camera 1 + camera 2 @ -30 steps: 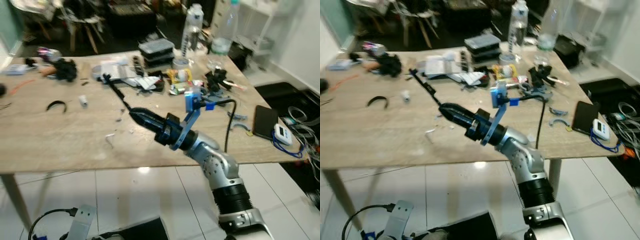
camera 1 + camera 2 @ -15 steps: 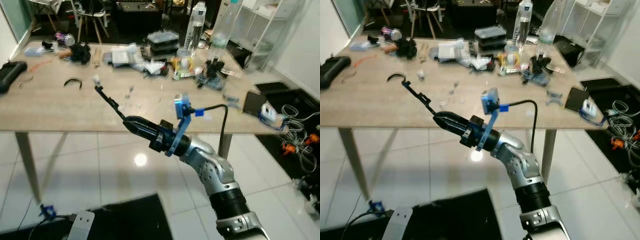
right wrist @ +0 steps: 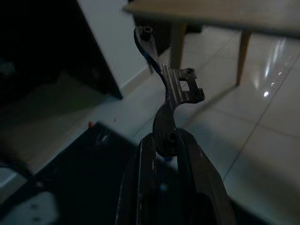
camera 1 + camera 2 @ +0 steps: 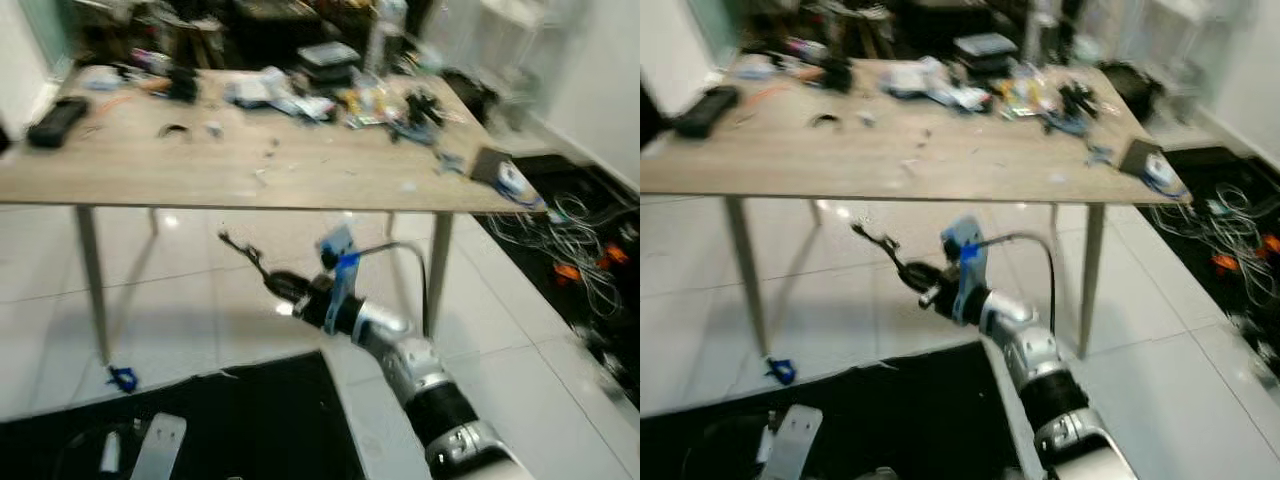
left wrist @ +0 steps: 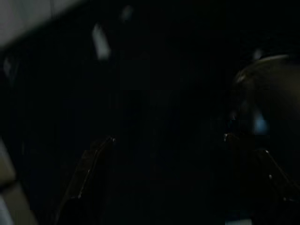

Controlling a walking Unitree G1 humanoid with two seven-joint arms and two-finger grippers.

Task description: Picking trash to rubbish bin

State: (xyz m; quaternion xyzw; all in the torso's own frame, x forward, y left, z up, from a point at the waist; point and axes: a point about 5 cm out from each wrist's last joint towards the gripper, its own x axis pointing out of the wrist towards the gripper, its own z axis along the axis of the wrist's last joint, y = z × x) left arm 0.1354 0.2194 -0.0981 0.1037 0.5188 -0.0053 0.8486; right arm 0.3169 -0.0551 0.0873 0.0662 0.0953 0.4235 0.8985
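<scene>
My right gripper [image 4: 283, 286] is shut on a long, thin black plastic piece [image 4: 243, 256] that sticks out past its fingertips. I hold it in the air over the white tiled floor, in front of the table and lower than the table top in the picture. In the right wrist view the black piece [image 3: 169, 86] rises from between the two fingers [image 3: 142, 180], bent, with a small notched tab halfway along. The left wrist view is very dark and shows faint shapes and no more.
The wooden table [image 4: 150, 180] stands ahead, with clutter along its far side [image 4: 300, 95]. Its legs [image 4: 92, 280] reach down to the tiles. A black mat [image 4: 200, 420] lies at my feet, with a white device [image 4: 158, 446] on it. Cables [image 4: 575, 235] lie on the floor at the right.
The whole view has pulled back from the table, so the camera has moved away. My right gripper, still holding the black piece, now hangs over the floor rather than over the table top.
</scene>
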